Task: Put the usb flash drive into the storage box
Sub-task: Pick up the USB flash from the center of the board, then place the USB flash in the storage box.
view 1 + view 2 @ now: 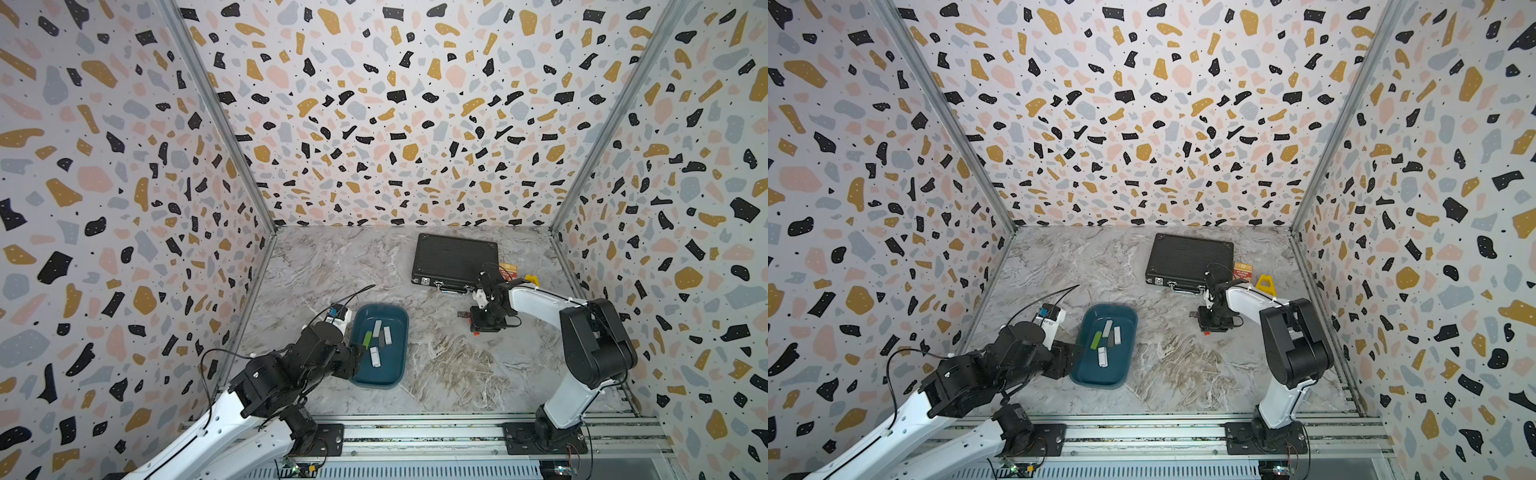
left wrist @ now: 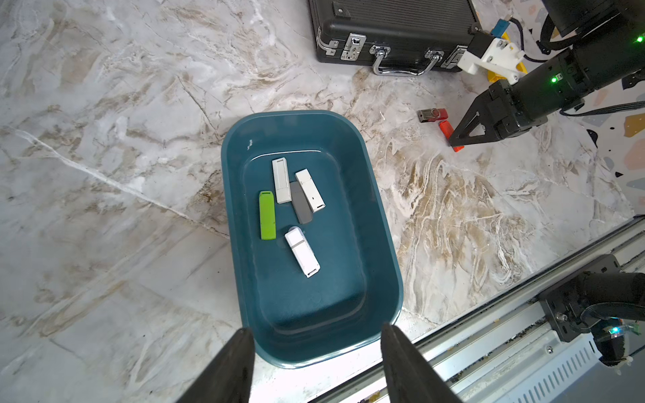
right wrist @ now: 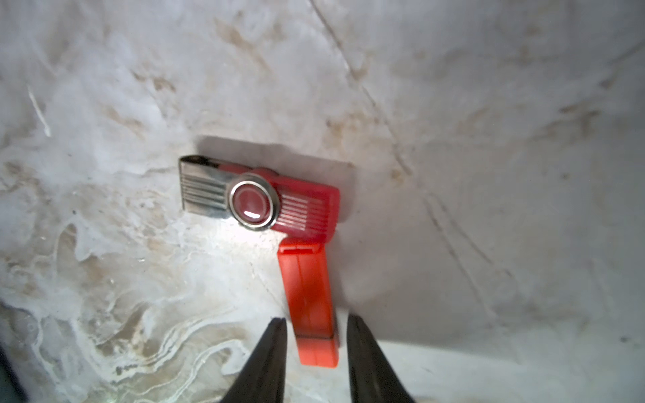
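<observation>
Hovering spread and empty-jawed at the box (image 2: 370,209) rim is the left gripper (image 2: 314,331); five drives (image 2: 301,204) lie inside. Farther out, the right gripper (image 3: 316,319), jaws narrowly parted, straddles an orange drive (image 3: 309,289) on the table (image 3: 488,139), beside a red drive (image 3: 258,199).

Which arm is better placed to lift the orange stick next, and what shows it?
Right. The right gripper straddles the orange stick on the table, a jaw each side; the left gripper hovers open by the tub.
</observation>
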`<control>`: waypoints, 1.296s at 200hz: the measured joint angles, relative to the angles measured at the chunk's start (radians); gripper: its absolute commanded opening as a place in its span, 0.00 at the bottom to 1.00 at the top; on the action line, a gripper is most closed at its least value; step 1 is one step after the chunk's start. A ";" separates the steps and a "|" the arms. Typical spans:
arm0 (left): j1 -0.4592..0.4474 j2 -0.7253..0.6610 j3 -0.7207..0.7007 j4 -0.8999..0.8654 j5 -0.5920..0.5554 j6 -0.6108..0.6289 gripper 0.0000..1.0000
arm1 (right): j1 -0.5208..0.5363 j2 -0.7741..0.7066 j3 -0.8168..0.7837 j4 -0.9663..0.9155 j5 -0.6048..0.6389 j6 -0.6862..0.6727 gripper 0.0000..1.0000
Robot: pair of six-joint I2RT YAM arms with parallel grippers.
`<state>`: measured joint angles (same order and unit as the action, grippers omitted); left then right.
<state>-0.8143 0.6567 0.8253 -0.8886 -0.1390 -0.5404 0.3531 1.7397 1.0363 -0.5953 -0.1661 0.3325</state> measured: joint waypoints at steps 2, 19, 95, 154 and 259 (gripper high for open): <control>0.000 0.000 0.000 0.000 0.000 0.000 0.62 | 0.001 0.001 0.002 0.001 0.000 0.001 0.30; 0.000 0.002 0.000 0.000 0.000 0.000 0.62 | 0.009 0.013 0.015 0.003 0.011 -0.003 0.27; 0.000 0.006 0.000 -0.001 -0.001 -0.001 0.62 | 0.016 -0.018 0.019 -0.004 0.004 0.000 0.17; 0.000 -0.009 0.000 -0.002 -0.029 -0.006 0.62 | 0.311 -0.262 0.084 0.017 -0.078 0.140 0.17; 0.000 -0.084 0.000 -0.010 -0.088 -0.027 0.62 | 0.783 0.135 0.326 0.092 0.063 0.344 0.25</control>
<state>-0.8143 0.5732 0.8253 -0.8982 -0.2272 -0.5674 1.1362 1.8751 1.3621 -0.5030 -0.1028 0.6762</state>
